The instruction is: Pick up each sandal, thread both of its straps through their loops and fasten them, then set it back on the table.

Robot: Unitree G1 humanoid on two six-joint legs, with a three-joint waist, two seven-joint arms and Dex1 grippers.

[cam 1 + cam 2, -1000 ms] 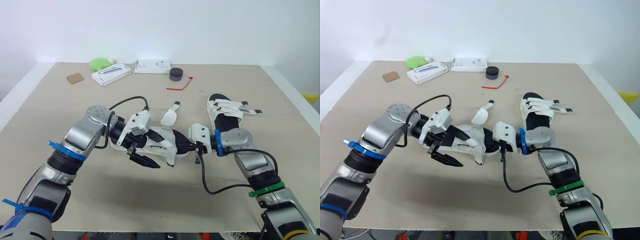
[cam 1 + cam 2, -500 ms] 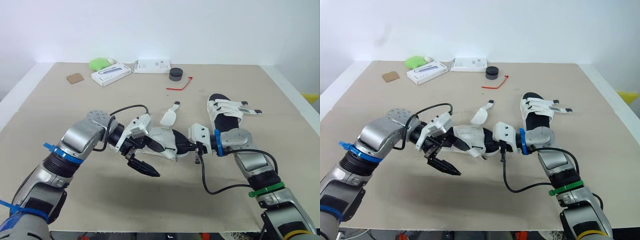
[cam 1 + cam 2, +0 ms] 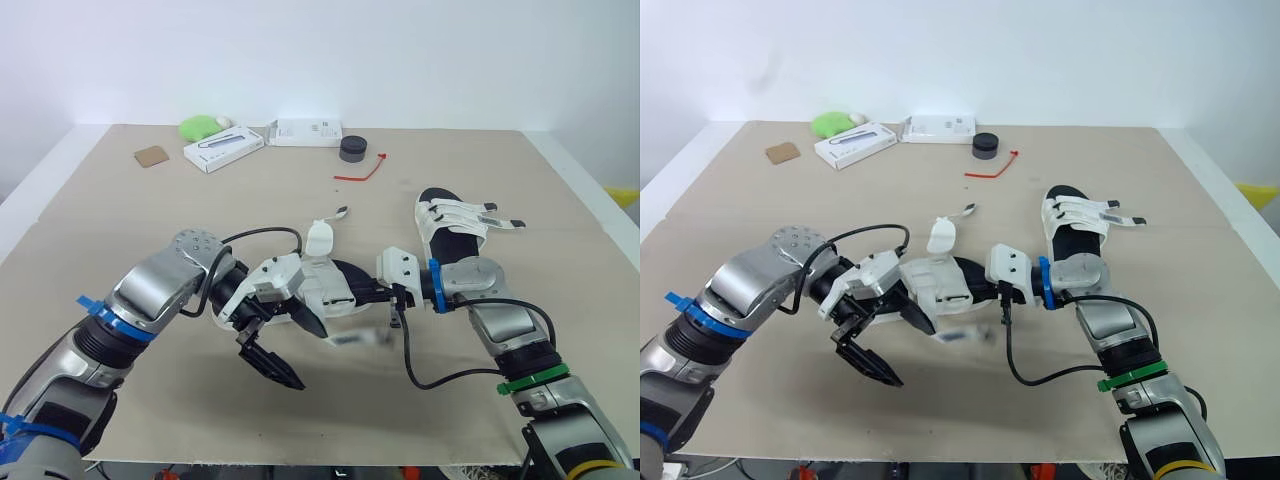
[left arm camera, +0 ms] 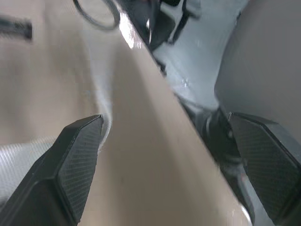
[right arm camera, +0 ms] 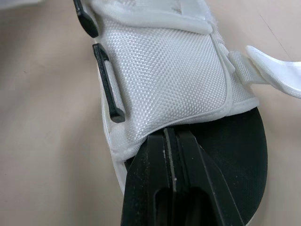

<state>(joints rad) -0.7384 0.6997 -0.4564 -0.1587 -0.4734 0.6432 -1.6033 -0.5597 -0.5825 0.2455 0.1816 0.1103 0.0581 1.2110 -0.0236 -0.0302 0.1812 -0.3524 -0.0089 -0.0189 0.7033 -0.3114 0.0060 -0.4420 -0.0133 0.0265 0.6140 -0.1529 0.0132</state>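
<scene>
Right jaws are clamped fully shut on the black sole at one end of the near sandal [image 3: 330, 290], pinching its edge just beside the white mesh upper, and from that grip its long axis runs straight out ahead of them, crosswise in front of the robot, toward the left arm. It looks held a little clear of the desk [image 3: 150, 220], though I cannot be sure of that. Left jaws are spread wide with nothing between them. Their fingers [image 3: 278, 368] point nearly level, to the right and back toward the robot, so the sandal lies on the far side of their tips and lower, not ahead of them. As I read it, that is what the coming move turns on: the left jaws are the free pair and near the sandal's far end, but they face away from it and would have to swing round. One loose strap [image 3: 320, 238] stands up from the side of the sandal away from the left jaws, its tip pointing up and away from the robot. The black loops [image 5: 107, 82] sit in a row along the edge of the upper, just beside the right jaws. A second sandal [image 3: 450, 225] lies flat on the desk beyond the right jaws, well apart, its long axis running away from the robot and its strap ends sticking out sideways.
</scene>
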